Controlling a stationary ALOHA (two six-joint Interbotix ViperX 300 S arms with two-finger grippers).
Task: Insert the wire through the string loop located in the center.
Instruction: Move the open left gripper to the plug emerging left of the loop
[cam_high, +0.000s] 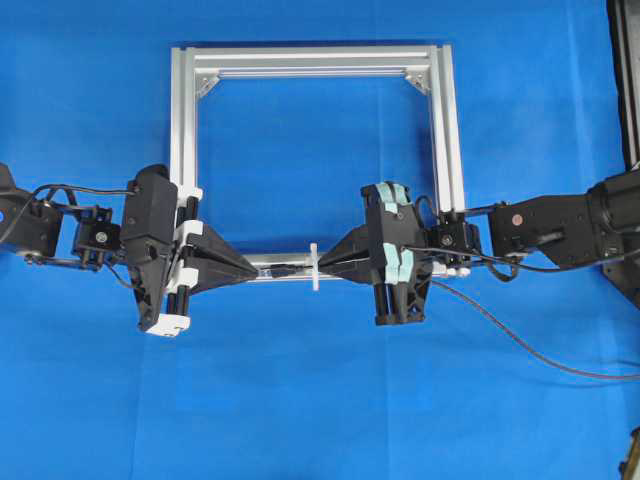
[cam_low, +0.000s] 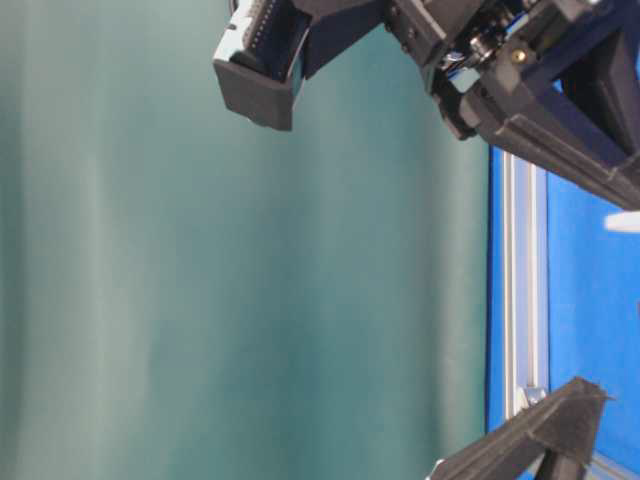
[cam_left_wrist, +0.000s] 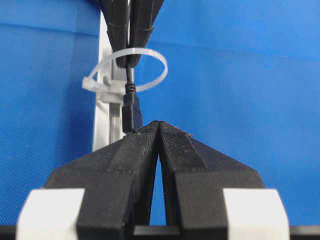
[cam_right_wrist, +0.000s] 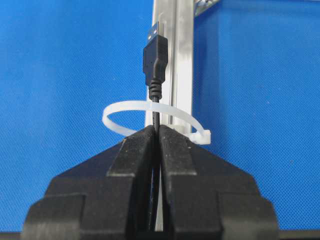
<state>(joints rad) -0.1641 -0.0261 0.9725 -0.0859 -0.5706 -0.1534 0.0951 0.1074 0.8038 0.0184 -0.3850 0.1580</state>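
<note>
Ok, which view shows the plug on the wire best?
The right wrist view: the plug sits sharp and unobstructed, already past the white loop. The left wrist view shows its back end; overhead it's a dark speck; table-level doesn't show it.

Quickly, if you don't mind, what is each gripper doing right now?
Left gripper: closed, fingers tip-to-tip at the wire plug; whether they pinch it cannot be told.
Right gripper: closed on the wire, plug already through the string loop.
</note>
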